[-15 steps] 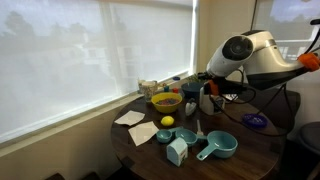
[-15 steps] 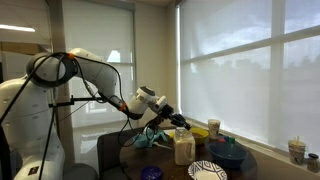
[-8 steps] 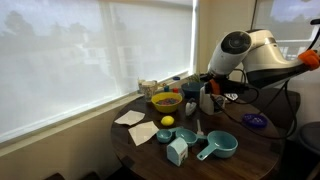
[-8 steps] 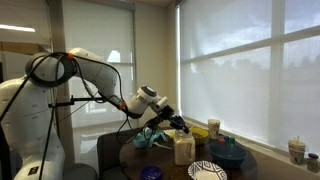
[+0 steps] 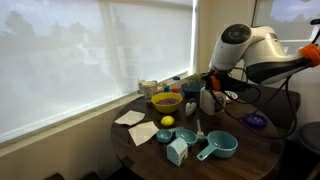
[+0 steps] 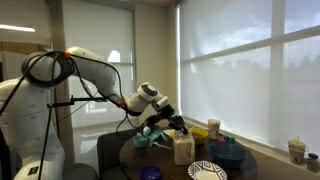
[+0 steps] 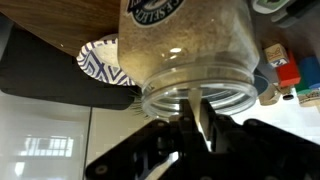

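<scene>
Over on the left of the round table [image 5: 140,152], two paper napkins [image 5: 130,118] are lying flat on the window side. Just right of them a yellow bowl [image 5: 165,101] is sitting with a small yellow lemon [image 5: 167,122] in front of it. Nearer the front edge a little teal carton [image 5: 177,151] is standing beside three teal measuring cups [image 5: 218,147]. Further right the arm is reaching down over a clear jar [image 5: 207,101] filled with something pale and grainy, which is upright at the back of the table, just right of the bowl. The gripper [image 7: 195,112] is gripping a thin pale utensil handle, the fingers pinched together on it, and in the wrist view it is dipping inside the jar's open mouth. The jar's base is touching the table. In the wrist view a blue-and-white patterned plate [image 7: 100,62] is showing beside the jar, and in the outside view, at the far right, a purple thing [image 5: 255,121] is lying on the table.
</scene>
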